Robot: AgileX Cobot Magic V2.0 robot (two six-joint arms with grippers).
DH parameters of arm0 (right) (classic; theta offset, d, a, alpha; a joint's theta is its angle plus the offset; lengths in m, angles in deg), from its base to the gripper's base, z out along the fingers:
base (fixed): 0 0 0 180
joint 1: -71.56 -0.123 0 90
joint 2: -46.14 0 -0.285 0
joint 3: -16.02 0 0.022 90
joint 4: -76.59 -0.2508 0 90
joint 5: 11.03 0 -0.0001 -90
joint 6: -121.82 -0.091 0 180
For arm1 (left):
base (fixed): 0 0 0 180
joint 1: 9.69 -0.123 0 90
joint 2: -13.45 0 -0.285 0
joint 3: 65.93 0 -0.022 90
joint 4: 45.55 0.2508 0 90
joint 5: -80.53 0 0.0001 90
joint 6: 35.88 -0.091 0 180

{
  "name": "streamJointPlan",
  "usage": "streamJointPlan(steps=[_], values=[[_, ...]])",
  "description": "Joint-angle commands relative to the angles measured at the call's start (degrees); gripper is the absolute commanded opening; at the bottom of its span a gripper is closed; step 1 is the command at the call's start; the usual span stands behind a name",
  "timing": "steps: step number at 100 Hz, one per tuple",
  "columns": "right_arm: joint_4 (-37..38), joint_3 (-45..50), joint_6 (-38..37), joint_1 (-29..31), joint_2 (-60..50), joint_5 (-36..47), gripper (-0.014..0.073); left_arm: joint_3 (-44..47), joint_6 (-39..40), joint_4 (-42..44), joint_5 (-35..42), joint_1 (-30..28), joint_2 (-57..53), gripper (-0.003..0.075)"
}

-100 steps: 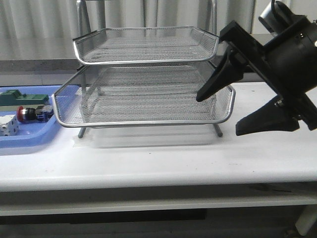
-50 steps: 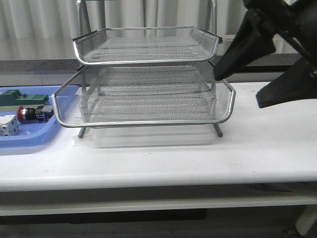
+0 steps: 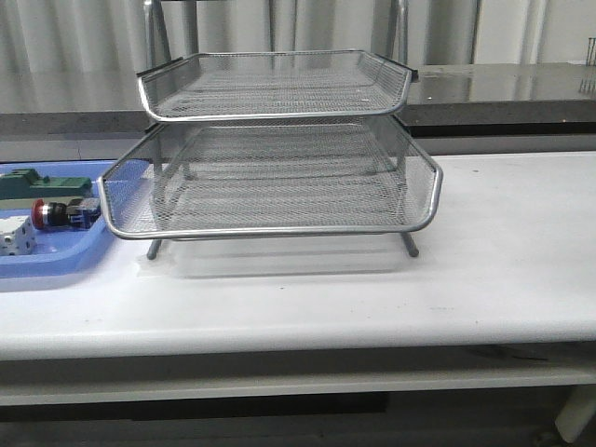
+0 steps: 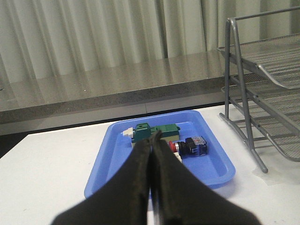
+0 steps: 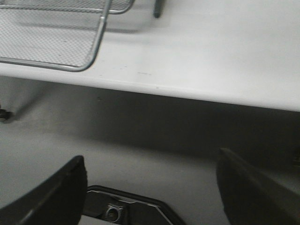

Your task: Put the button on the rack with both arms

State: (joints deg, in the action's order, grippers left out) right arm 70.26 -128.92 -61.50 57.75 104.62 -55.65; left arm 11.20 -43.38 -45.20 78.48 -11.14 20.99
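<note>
The button, with a red head and a blue rear block, lies on its side in the blue tray at the table's left end. The silver mesh rack stands in the middle of the table, its trays bare. Neither arm shows in the front view. In the left wrist view my left gripper is shut and empty, hovering short of the tray, with the button just beyond its tips. My right gripper is open and empty, off the table's front edge, and a corner of the rack shows beyond it.
A green block and a white cube share the blue tray with the button. The rack stands right beside the tray. The white table ends at a front edge, with grey floor below it. A dark counter runs behind.
My right arm, which stood at the rack's right side, rose and left the front view. The button, the tray and the rack have not moved.
</note>
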Motion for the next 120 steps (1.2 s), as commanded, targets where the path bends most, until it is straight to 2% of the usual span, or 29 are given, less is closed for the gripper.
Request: streamJointPlan(steps=[1, 35, 47, 61, 81, 90, 120], values=[[5.73, -1.31, -2.92, 0.10, -4.92, -0.95, 0.0570, 3.12, 0.69, -0.01, 4.63, -0.21, -1.80, -0.0021], [7.59, -1.39, -2.92, 0.10, -20.40, -12.79, 0.0570, 3.12, 0.69, -0.01, 4.63, -0.21, -1.80, -0.0021], [8.36, -1.39, -2.92, 0.10, -23.81, -15.70, 0.0541, 3.12, 0.69, -0.35, 4.63, -0.21, -1.80, -0.0021], [8.79, -1.39, -2.92, 0.10, -26.26, -17.15, 0.0393, 3.12, 0.69, -0.35, 4.63, -0.21, -1.80, -0.0021], [9.83, -1.39, -2.92, 0.10, -26.91, -17.39, 0.0048, 3.12, 0.69, -0.35, 4.63, -0.21, -1.80, -0.0021], [10.12, -1.39, -2.92, 0.10, -26.91, -17.39, -0.0071, 3.12, 0.69, -0.35, 4.63, -0.21, -1.80, -0.0021], [10.27, -1.39, -2.87, 0.10, -26.91, -17.39, -0.0071, 3.12, 0.69, -0.35, 4.63, -0.21, -1.80, -0.0021]])
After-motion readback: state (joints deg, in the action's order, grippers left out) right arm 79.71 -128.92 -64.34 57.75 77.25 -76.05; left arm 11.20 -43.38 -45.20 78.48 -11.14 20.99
